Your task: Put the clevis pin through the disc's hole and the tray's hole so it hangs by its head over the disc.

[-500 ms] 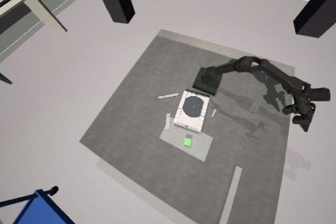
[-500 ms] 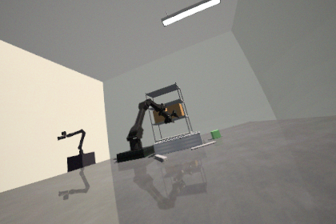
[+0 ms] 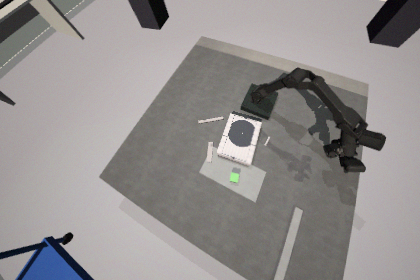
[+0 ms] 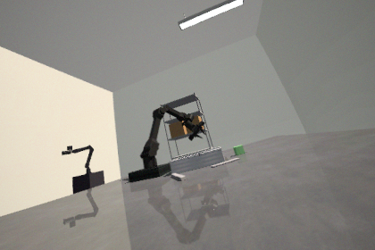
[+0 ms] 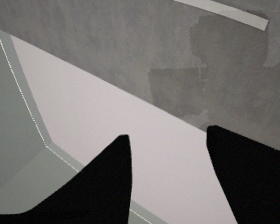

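Top view: the gripper point(image 3: 346, 156) point(image 4: 197, 132) point(image 5: 168, 140), partly open and empty, hung near the table's point(image 3: 165, 144) right edge, needing alignment above the apparent pin point(image 3: 267, 140), which lay between the tray point(image 3: 226, 146) point(image 4: 196, 162) and that edge, before descending.

Mottled dk. gray tabletop point(image 3: 165, 134) point(image 4: 268, 191) point(image 5: 100, 55) ran aslant across ctr. & lower rt. of the top view. Rimmed tray point(image 3: 225, 151) point(image 4: 198, 162) sat flat nr. ctr., w/ clevis pin point(image 3: 267, 141) lying just beside its rt. edge. Blk. base plate point(image 3: 268, 114) point(image 4: 134, 176) sat above the tray. Upper bar point(image 3: 210, 120) point(image 4: 178, 177) & lower bar point(image 3: 210, 152) point(image 4: 225, 162), both pale, lay l. of it. Below: pale rect. patch point(image 3: 247, 189) w/ grn. block point(image 3: 234, 177) point(image 4: 239, 150) on it; long pale strip point(image 3: 290, 244) point(image 5: 230, 12) lay lower rt.
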You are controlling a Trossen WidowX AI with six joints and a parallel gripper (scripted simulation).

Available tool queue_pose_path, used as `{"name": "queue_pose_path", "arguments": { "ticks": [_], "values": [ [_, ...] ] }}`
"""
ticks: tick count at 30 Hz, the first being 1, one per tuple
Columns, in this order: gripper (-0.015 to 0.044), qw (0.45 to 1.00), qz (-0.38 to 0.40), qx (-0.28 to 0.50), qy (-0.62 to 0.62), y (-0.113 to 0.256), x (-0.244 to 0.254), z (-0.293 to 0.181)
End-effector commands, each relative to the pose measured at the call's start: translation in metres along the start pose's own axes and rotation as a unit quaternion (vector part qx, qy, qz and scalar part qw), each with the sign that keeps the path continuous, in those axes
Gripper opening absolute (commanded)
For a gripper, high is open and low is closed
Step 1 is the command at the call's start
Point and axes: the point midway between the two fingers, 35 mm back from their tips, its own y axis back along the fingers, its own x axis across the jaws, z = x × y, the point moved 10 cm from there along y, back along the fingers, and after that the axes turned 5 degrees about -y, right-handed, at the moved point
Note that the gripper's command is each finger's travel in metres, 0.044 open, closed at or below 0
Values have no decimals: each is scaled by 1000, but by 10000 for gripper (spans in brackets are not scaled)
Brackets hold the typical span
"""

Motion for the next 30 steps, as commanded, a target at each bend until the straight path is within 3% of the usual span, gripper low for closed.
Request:
{"name": "queue_pose_path", "arguments": {
  "ticks": [1,12,23,30],
  "values": [
    [160,986,-64,-53,147,-3,13,62],
    [160,903,-210,-76,366,10,18,170],
    [160,781,-350,14,518,45,-6,264],
    [160,769,-360,27,528,54,-13,277]
  ]
}}
